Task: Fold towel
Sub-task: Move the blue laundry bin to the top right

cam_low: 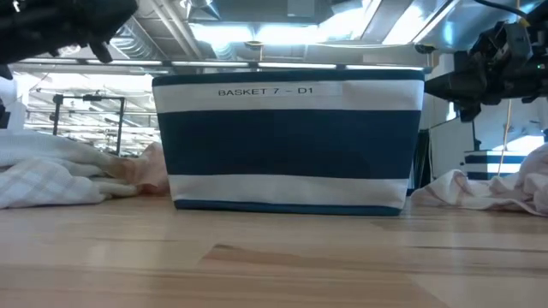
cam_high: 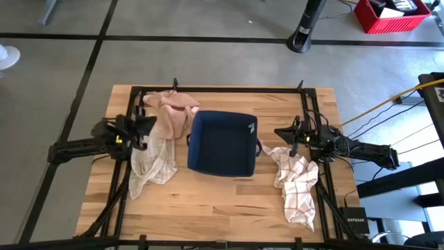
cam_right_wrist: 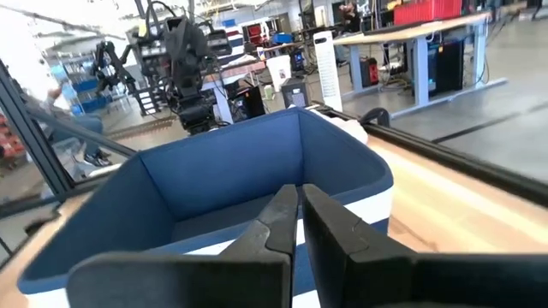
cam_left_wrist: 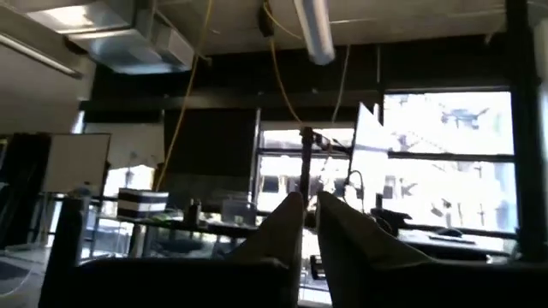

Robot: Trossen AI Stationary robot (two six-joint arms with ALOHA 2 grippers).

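A dark blue basket with white stripes stands in the middle of the wooden table. On its left lie a crumpled pink towel and a white checked towel, heaped on the tabletop. A white towel with red checks lies crumpled on the basket's right. My left gripper is shut and empty above the left heap, tilted up toward the room. My right gripper is shut and empty, level, pointing at the basket's right wall.
The black frame rails run along the table's far edge and sides. Bare wood stretches between the basket and the near edge. A red crate and a black stand sit on the floor beyond the table.
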